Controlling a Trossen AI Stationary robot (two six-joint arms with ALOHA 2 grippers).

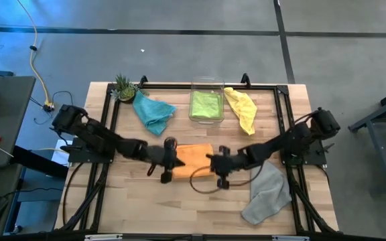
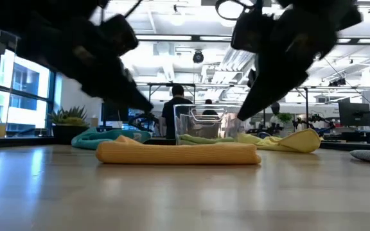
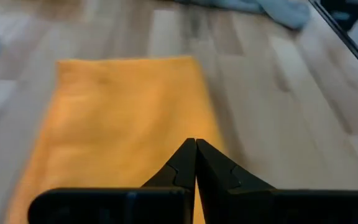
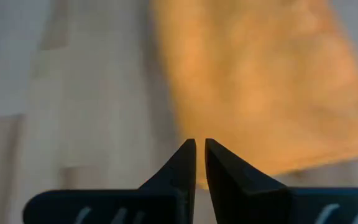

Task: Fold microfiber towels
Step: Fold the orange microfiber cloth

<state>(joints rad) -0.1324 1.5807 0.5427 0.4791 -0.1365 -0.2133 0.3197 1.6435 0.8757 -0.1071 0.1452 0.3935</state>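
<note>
At table centre I judge the orange towel folded, three unfolded; left gripper closed, right gripper barely parted, both empty.

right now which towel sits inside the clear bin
The lime green towel, lying in the clear bin; the teal, yellow, grey and orange ones lie on the bare table.

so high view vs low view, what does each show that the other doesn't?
High only: the full table layout, and both arms reaching to the left gripper and right gripper at the orange towel's ends. Low only: the orange towel's flat folded profile, and people in the room behind. Both: orange, teal, yellow, grey towels, and the green towel in the clear bin.
</note>
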